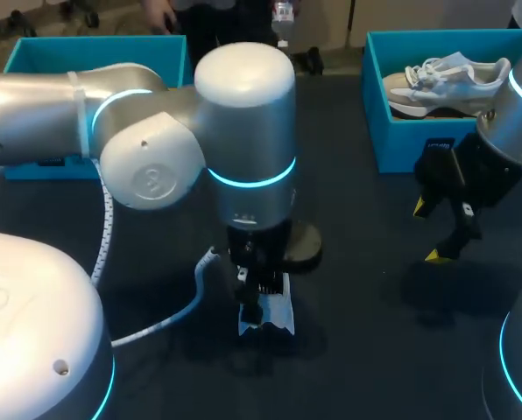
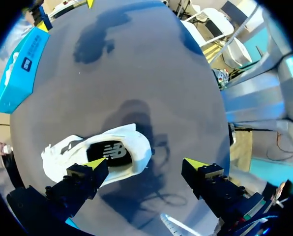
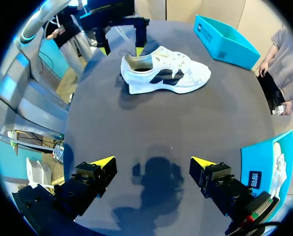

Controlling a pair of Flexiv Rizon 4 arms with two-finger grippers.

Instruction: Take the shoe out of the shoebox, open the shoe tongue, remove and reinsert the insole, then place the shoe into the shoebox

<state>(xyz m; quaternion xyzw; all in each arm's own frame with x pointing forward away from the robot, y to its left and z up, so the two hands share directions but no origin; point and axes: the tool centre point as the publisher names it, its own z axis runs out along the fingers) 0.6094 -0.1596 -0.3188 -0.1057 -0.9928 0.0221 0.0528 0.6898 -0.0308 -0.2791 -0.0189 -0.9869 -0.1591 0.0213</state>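
White with dark side stripes, the shoe (image 3: 172, 74) stands upright on its sole on the dark desk (image 1: 366, 289), about midway between the left and right edges and toward the near edge, outside either box; its laces are on top and a dark insole shows in the heel opening; in the head view most of it is hidden under my left arm.

The left gripper (image 2: 145, 164) hangs straight above the heel end, released and holding nothing; 1 yellow fingertip sits over the heel opening and the other is off to the side of the shoe over bare desk; whether the nearer tip touches the collar I cannot tell.

The right gripper (image 3: 153, 162) is well apart from the shoe, over bare desk toward the right edge, its 2 fingers spread wide with nothing between them; its shadow lies on the desk beneath it.

Just beyond the right gripper, at the far right corner, stands a blue shoebox (image 1: 379, 131) with a second pale shoe (image 1: 449, 83) lying inside it; another blue box (image 1: 68, 52) sits at the far left corner, partly behind the left arm.
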